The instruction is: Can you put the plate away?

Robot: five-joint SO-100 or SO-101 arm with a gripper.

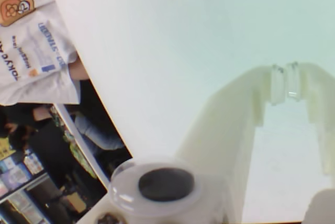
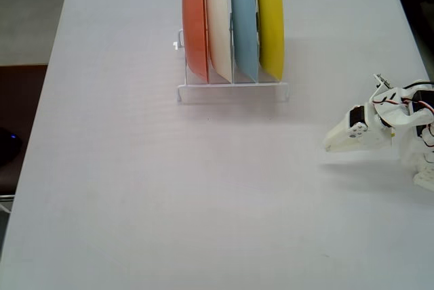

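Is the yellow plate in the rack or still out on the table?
In the rack. The yellow plate stands on edge in the rightmost slot of the white rack in the fixed view, beside the light blue plate.

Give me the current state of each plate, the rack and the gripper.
Yellow plate: upright in rack, right end slot.
Blue plate: upright in rack.
Cream plate: upright in rack.
Orange plate: upright, left end.
Rack: full.
Gripper: shut, empty.

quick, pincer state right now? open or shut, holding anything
pincer: shut, fingertips together in the wrist view, holding nothing; the yellow plate stands in the rack.
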